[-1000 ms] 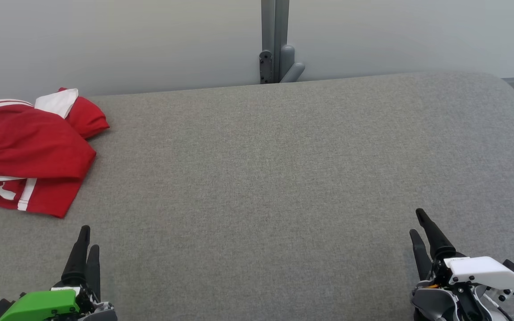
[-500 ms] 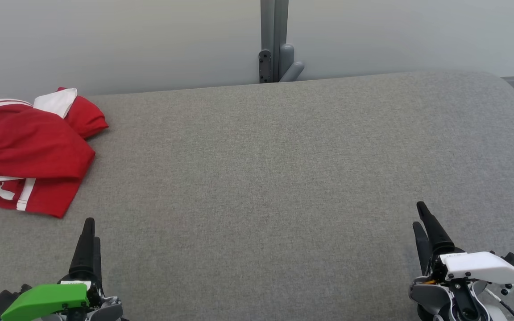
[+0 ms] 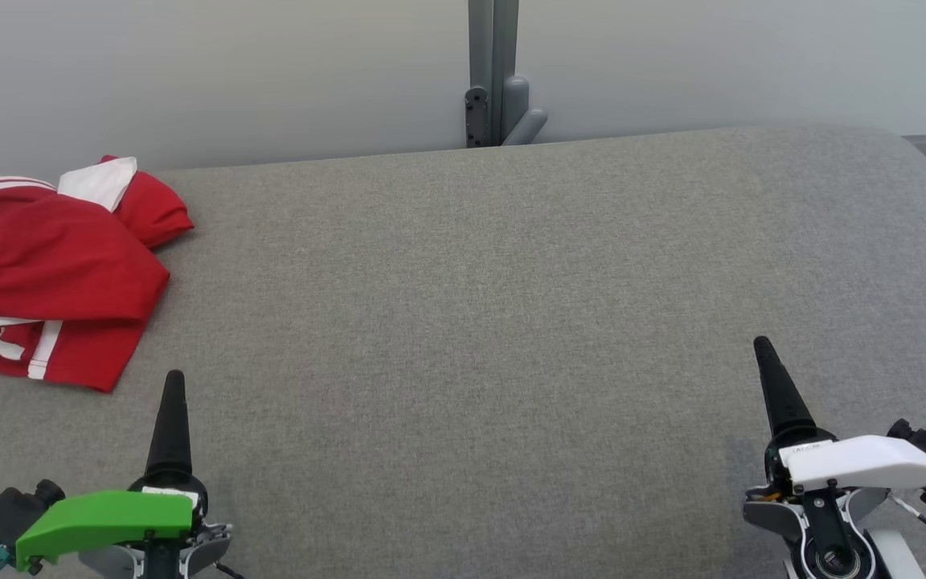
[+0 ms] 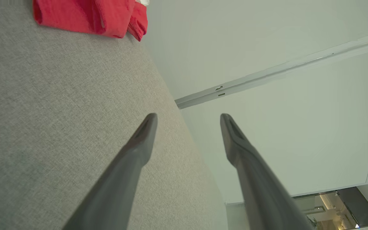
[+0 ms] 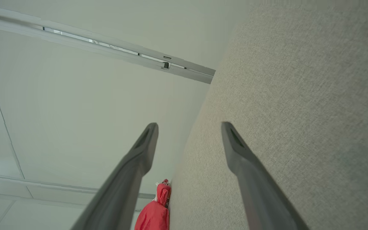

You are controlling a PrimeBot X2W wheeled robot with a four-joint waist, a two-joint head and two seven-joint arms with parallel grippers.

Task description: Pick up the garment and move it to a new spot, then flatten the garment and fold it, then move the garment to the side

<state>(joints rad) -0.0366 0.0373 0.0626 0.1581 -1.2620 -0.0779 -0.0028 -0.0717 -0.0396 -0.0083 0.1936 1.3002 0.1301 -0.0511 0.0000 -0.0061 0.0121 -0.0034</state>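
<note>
As far as I can judge, you are starting with nothing done. The garment (image 3: 53, 273), red with white stripes, is lying in a loose, doubled-over heap on the grey padded surface (image 3: 511, 281). It is sitting well to the left of the grey post (image 3: 493, 72) and a little nearer the robot than the post's foot. It is not lying flat and its edges are not lining up, so I am reading it as not yet picked up, flattened or folded.

The left gripper (image 4: 187, 116) is hovering to the left of the post, on the robot's side of it. Its two fingers are standing wide apart and gripping nothing, and the garment is lying beyond their tips, apart from them. The right gripper (image 5: 188, 124) is hovering to the right of the post, likewise spread wide and carrying nothing, well apart from the garment.

Every step is waiting for you: the lift and move to a new spot, the flattening, the fold, and the shift to the side.
</note>
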